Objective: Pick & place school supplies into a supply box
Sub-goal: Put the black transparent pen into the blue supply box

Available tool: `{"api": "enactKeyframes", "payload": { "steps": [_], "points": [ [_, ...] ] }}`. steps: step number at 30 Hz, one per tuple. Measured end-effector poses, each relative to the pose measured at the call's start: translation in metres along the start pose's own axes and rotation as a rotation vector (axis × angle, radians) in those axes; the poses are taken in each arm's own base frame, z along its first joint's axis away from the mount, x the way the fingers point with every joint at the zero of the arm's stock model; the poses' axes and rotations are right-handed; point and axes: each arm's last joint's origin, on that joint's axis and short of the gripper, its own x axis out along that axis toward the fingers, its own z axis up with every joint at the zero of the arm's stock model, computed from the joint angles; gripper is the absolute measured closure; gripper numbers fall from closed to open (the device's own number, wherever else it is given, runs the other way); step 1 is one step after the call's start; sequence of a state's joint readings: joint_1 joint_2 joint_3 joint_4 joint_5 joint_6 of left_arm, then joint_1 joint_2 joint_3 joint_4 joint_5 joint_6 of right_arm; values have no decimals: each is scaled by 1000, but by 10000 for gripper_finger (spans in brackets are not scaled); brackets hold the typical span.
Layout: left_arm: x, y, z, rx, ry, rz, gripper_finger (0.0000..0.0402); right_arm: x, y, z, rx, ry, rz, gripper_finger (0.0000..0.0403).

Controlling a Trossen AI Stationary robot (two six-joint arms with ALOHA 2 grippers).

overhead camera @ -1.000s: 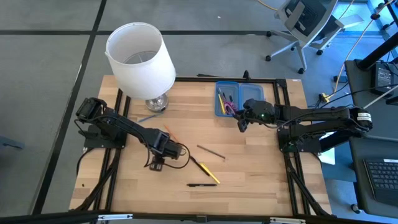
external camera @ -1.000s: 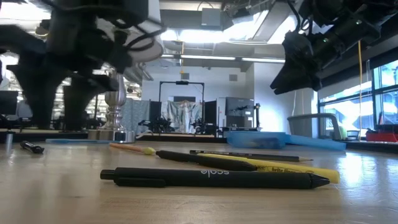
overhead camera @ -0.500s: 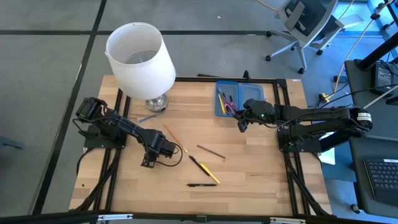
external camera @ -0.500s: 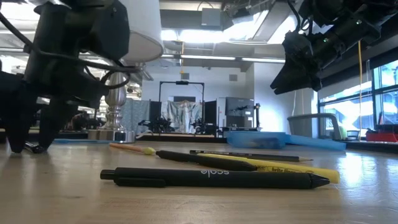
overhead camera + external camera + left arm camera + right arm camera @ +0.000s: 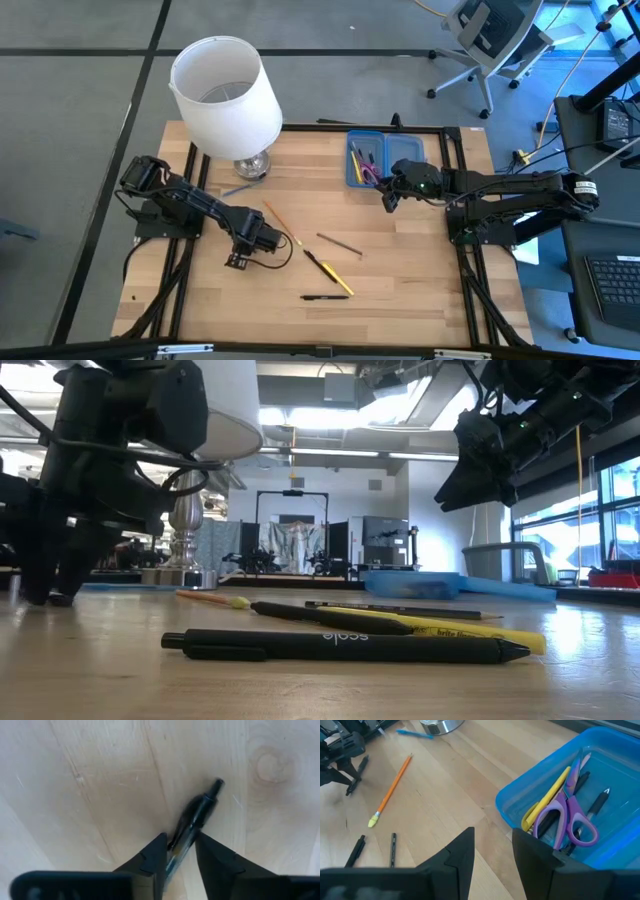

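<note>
High view: my left gripper (image 5: 234, 261) is down on the table w/ a black pen (image 5: 239, 260) at its tips. The right gripper (image 5: 388, 203) hangs beside the blue supply box (image 5: 385, 158), just off its near edge. An orange pencil (image 5: 280, 223), thin dark pencil (image 5: 339, 244), yellow pen (image 5: 336, 281) and 2nd black pen (image 5: 324, 297) lie between the two grippers.

Low view: left gripper (image 5: 48, 596) tips touch the wood; right gripper (image 5: 452, 490) is up in the air.

Left wrist view: fingers (image 5: 150, 860) sit either side of the black pen (image 5: 192, 825), narrow gap, close on it; full clamp I can't tell.

Right wrist view: fingers (image 5: 462, 852) apart, nothing between. Just ahead, the box (image 5: 520, 805) holds purple scissors (image 5: 570, 817), a yellow pen (image 5: 547, 800) and dark pens.
</note>
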State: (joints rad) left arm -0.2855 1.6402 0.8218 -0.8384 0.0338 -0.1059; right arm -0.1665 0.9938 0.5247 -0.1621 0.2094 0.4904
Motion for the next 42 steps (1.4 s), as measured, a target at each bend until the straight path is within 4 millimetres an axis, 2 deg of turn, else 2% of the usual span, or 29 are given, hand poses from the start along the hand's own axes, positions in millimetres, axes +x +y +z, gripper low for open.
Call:
{"api": "enactKeyframes", "payload": {
  "steps": [8, 12, 18, 24, 32, 42],
  "points": [
    [-1, 0, 1, -1, -2, -11, 361, 0, 0, 0, -1, 0, 0, 267],
    [-6, -1, 6, -3, -11, -12, 370, 0, 0, 0, -2, 0, 0, 267],
    [-19, -4, 19, -20, -76, -31, 370, 0, 0, 0, -3, 0, 0, 267],
    [-41, -7, 34, -19, -156, -79, 383, 0, 0, 0, -2, 0, 0, 267],
    [-77, -1, 73, -32, -504, -73, 380, -1, 5, 2, -24, -17, 63, 267],
    [-116, 32, 110, -76, -1048, 96, 378, -18, 50, 15, -360, -270, 502, 267]
  ]
}}
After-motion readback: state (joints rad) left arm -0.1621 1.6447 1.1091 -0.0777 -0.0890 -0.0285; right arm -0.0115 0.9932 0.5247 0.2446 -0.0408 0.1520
